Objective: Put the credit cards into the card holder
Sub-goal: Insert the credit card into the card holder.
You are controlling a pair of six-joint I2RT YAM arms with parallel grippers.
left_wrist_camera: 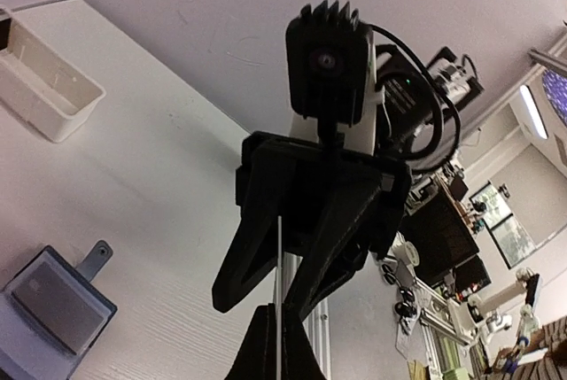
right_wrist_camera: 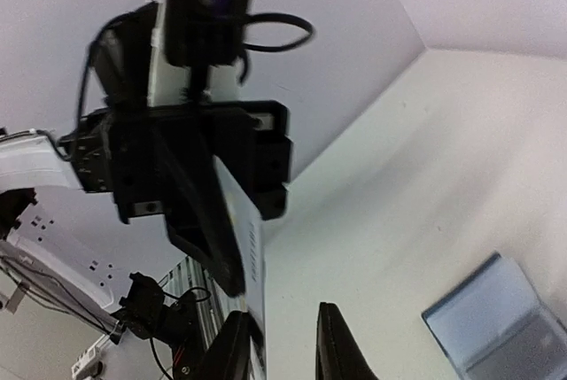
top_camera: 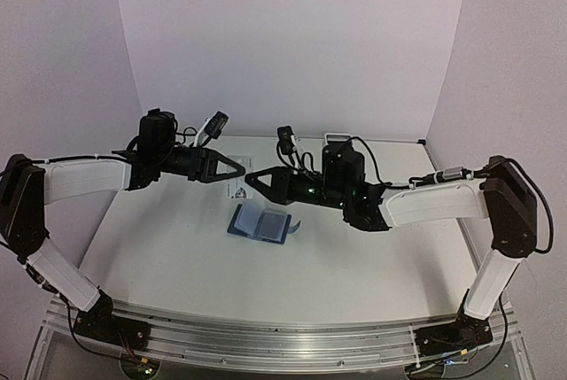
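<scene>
Closest to the bases, the card holder [top_camera: 261,223] lies flat and open on the table, presumably so a card can slide straight in. Just above it the credit card [top_camera: 236,189] hangs mid-air between both arms. The left gripper [top_camera: 239,170] is pinched tight on it and the right gripper [right_wrist_camera: 283,345] has its fingers parted, which looks like a handoff. The white tray [left_wrist_camera: 44,79] sits farther back.

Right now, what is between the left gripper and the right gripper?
One credit card, clamped in the left gripper, its free end at the open right gripper. The right wrist view shows it best.
</scene>
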